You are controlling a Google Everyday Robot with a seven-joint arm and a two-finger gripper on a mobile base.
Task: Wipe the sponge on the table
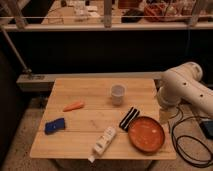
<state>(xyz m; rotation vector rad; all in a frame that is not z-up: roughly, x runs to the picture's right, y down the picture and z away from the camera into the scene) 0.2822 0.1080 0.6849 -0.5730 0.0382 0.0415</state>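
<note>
The dark-blue sponge (54, 125) lies flat near the left front of the light wooden table (90, 92). My white arm comes in from the right, and my gripper (164, 115) hangs over the table's right edge, just right of the striped block and above the orange plate. It is far from the sponge, with most of the table's width between them.
An orange carrot (73, 106) lies above and to the right of the sponge. A white cup (118, 93) stands mid-table, a black-and-white striped block (129, 118) and an orange plate (146, 133) lie front right, and a white bottle (103, 141) lies at the front. Black cables trail on the floor at right.
</note>
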